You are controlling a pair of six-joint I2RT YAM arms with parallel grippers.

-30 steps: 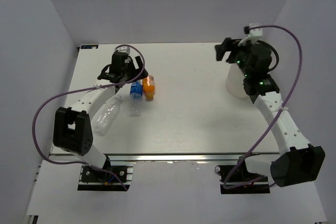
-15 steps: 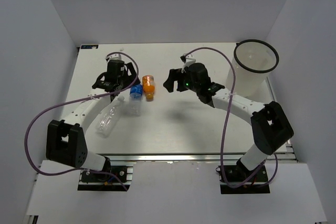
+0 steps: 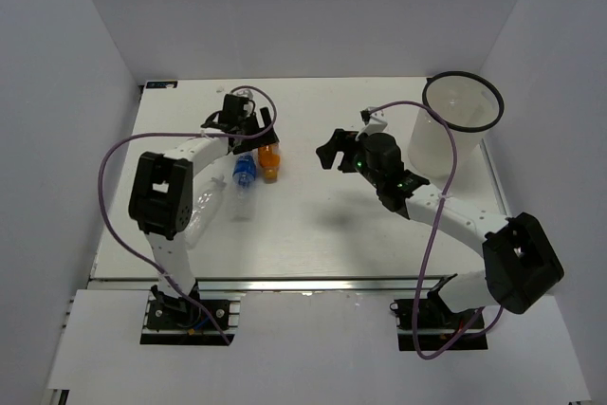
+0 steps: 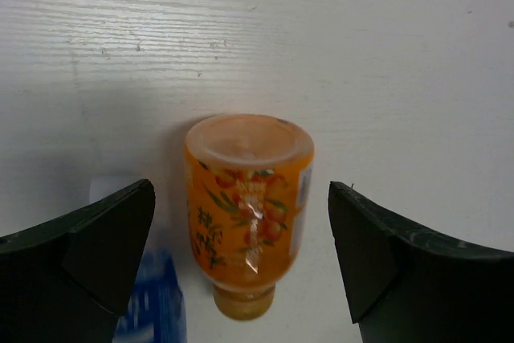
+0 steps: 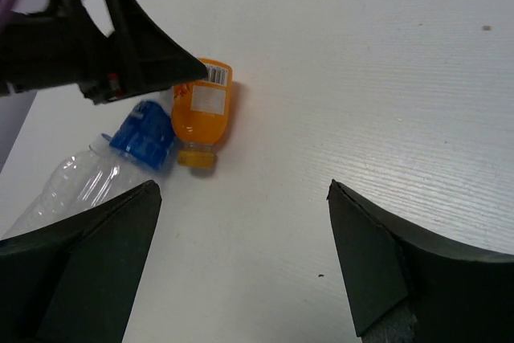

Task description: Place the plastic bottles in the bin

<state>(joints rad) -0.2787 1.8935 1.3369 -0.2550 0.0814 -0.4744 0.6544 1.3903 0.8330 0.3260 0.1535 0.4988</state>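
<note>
Furthest left on the table [image 3: 341,244], a clear bottle [image 3: 202,211] lies on its side, partly tucked behind my left arm. Just beside it lies a blue-labelled bottle [image 3: 244,175], and touching that, or very nearly, is the orange bottle [image 4: 247,214], also on its side with its cap pointing towards me.

My left gripper [image 4: 239,198] hangs right over the orange bottle with its fingers [image 4: 88,255] spread wide, one on each side of the body and neither touching it. I judge this to be the approach for a pick. The next move is to come straight down until the pads flank the widest part of the label, then close. The left finger will drop close to the blue-labelled neighbour, so I'd shift a touch to the right to avoid nudging it.

In the middle of the table, my right gripper [image 3: 332,151] hovers with its fingers parted and nothing between them, facing the group of bottles.

The bin [image 3: 462,130] stands upright at the far right corner, well apart from the bottles. I can see nothing inside it.
</note>
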